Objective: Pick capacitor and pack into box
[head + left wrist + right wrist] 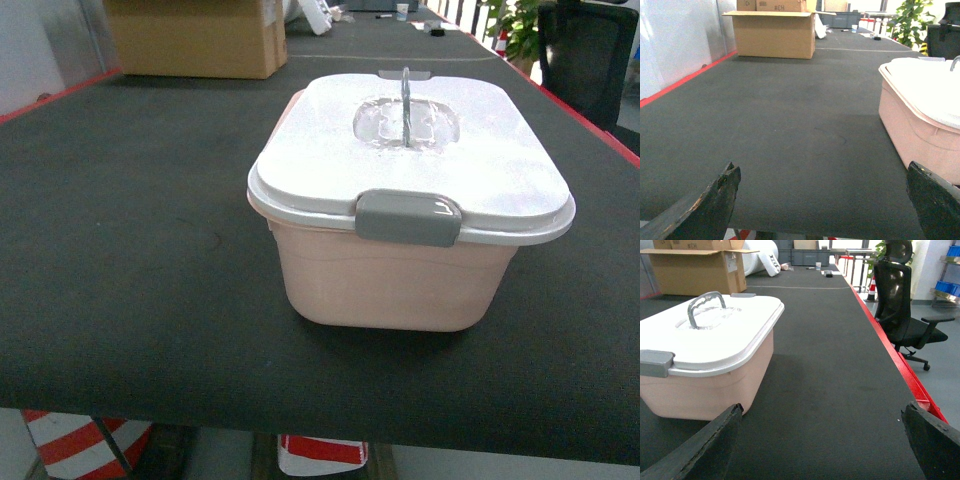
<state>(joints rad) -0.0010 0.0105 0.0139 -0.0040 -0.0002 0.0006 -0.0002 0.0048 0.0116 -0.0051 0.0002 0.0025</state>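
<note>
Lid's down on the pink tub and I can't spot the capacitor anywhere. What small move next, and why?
Probably release the grey latch with the right gripper, which is open and nearest that side. The white lid sits closed on the pale pink plastic tub, so nothing can go in yet. No orange capacitor shows in any view; it may already be inside, so check after opening.

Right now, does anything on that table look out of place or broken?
Nothing is spilled or askew. The pink tub sits square, lid latched. The left gripper's fingertips look intact. No capacitor is visible in any view.
</note>
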